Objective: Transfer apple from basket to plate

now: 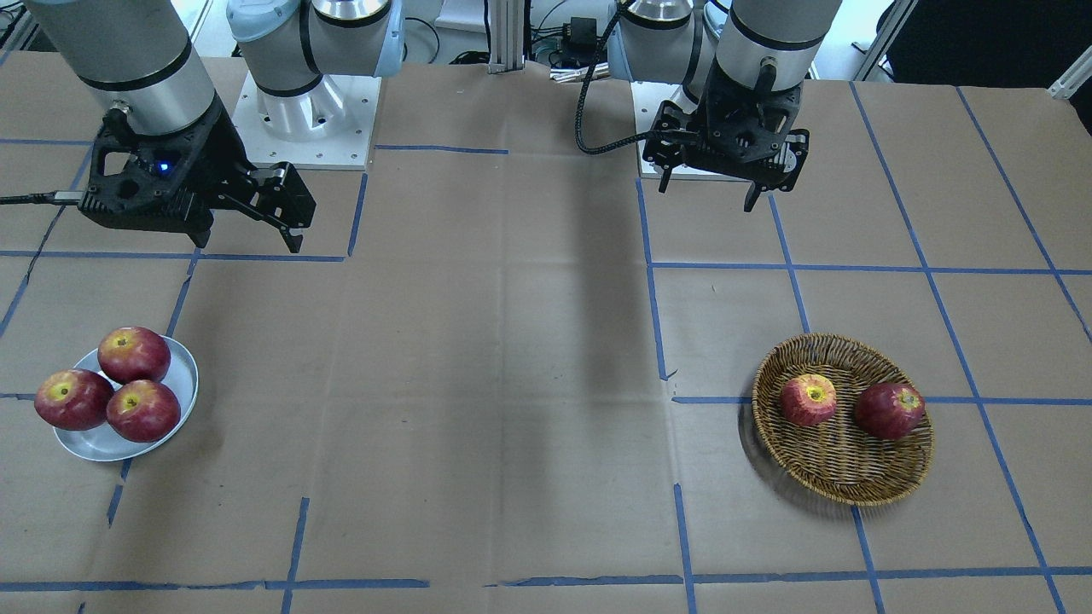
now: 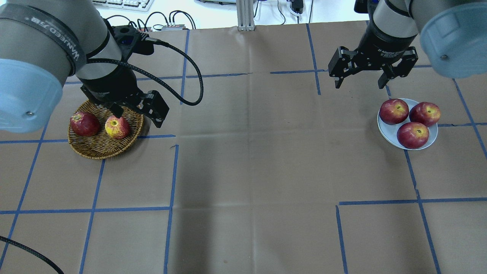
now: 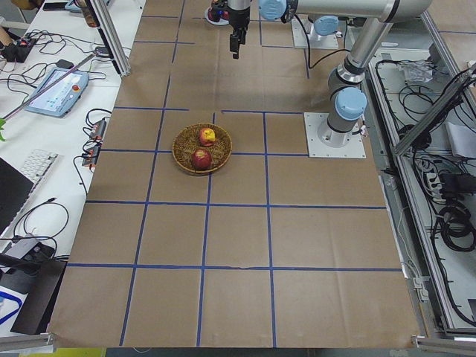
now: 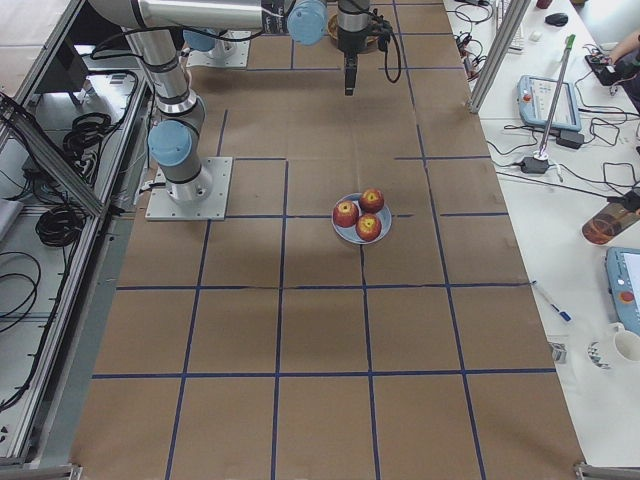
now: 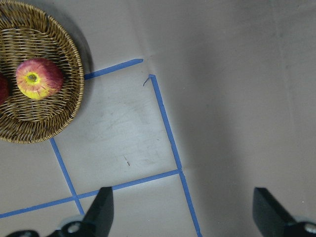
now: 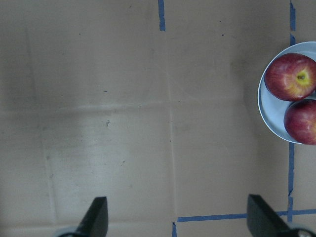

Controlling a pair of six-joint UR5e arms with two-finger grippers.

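The streaky pinkish-red apple (image 1: 809,399) with a yellow stem hollow lies in the wicker basket (image 1: 845,496) beside a darker red apple (image 1: 890,409). It also shows in the overhead view (image 2: 117,127) and the left wrist view (image 5: 38,78). My left gripper (image 2: 137,116) hangs open and empty, high above the table and off the basket's (image 2: 102,153) edge; the left wrist view (image 5: 185,212) shows bare paper between its fingers. The pale plate (image 2: 386,130) holds three red apples. My right gripper (image 2: 358,84) is open and empty, above the table beside the plate (image 6: 269,117).
Brown paper with a blue tape grid covers the table. The arm bases (image 1: 299,111) stand at the robot's edge. A black cable (image 2: 190,76) loops from the left wrist. Keyboards, pendants and cables lie on side benches beyond the table.
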